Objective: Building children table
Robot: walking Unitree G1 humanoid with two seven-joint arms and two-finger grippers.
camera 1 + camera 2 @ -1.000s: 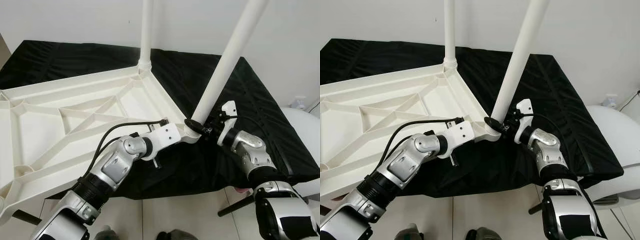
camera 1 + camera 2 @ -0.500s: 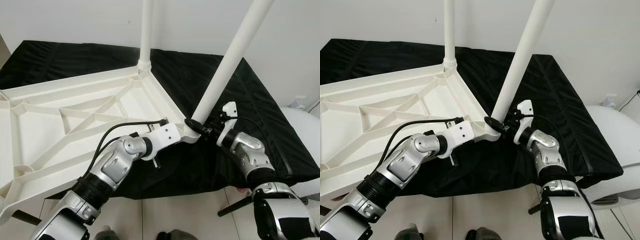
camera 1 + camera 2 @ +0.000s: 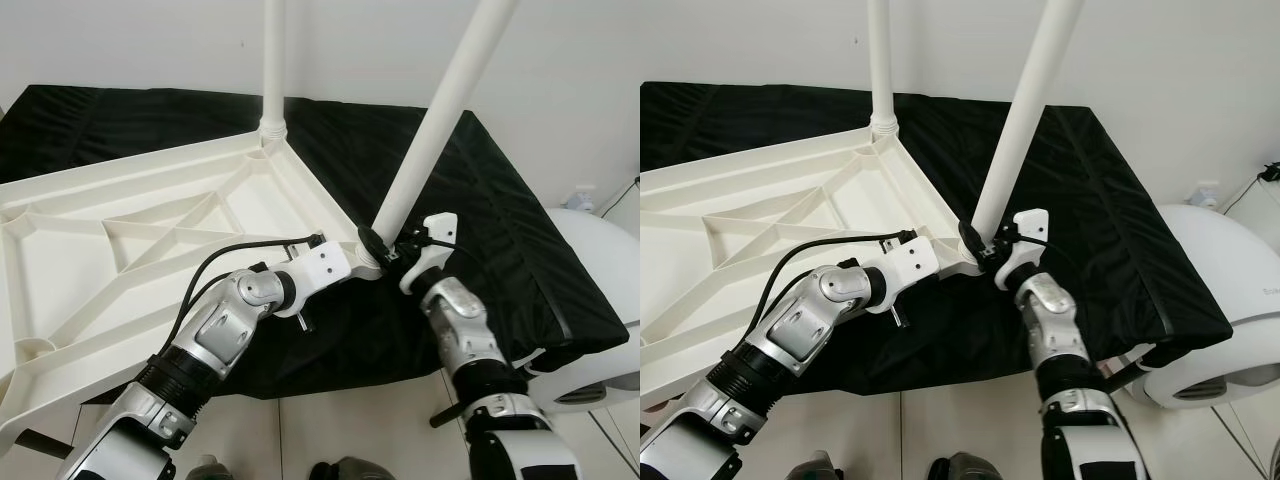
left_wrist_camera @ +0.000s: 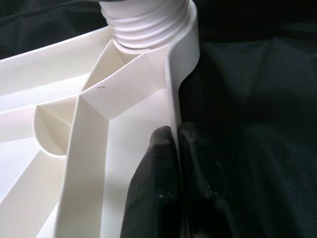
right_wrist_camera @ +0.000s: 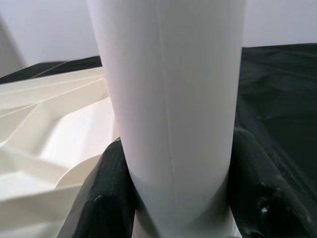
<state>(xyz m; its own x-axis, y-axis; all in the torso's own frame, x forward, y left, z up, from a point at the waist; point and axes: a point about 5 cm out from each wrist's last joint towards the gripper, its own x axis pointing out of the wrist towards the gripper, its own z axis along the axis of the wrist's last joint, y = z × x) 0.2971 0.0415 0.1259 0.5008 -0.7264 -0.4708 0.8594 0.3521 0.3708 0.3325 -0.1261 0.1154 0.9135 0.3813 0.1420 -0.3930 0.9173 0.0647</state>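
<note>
the white tabletop (image 3: 120, 230) is lying underside up on the black-draped surface (image 3: 520, 230), one leg (image 3: 270, 70) already standing in the far corner. the left gripper (image 4: 173, 163) is pinching the tabletop's rim wall by the near corner socket, steadying it. the right gripper (image 3: 385, 255) is clamping the base of a second leg (image 3: 440, 110), which is upright; it looks mid-screwing, and next needs twisting. both leg tops are cut off, and the thread engagement is hidden.
</note>
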